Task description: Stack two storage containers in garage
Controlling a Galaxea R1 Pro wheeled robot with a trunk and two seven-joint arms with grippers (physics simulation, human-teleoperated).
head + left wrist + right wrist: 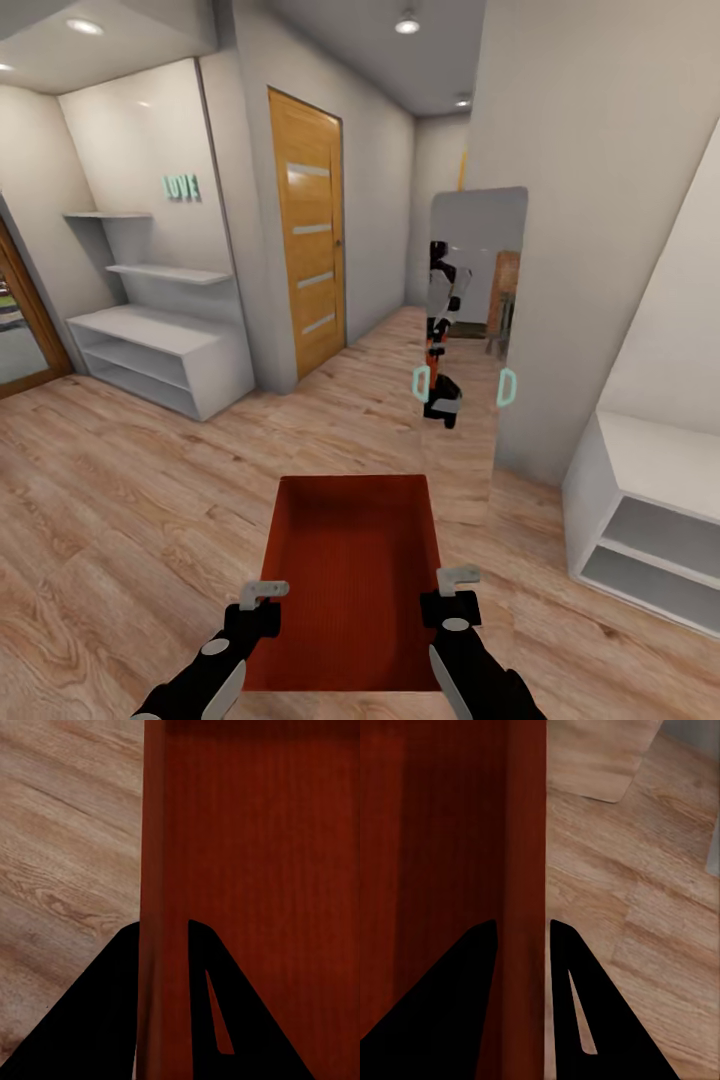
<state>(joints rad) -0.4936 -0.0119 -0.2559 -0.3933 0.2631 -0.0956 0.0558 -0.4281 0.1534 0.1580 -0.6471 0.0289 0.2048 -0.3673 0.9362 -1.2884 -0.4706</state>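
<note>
A light wood-plank floor point(120, 480) spreads beneath an orange-red lidless rectangular bin point(350, 590) held between both pincers. The left pincer point(262, 598) clamps its left wall, and the right pincer point(452, 587) clamps its right wall.

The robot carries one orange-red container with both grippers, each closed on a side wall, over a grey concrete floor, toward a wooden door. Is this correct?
Not quite: the floor is light wood plank, not grey concrete, as the head view shows. The rest holds: the left gripper and right gripper each clamp a side wall of the container, and a wooden door stands ahead.
</note>
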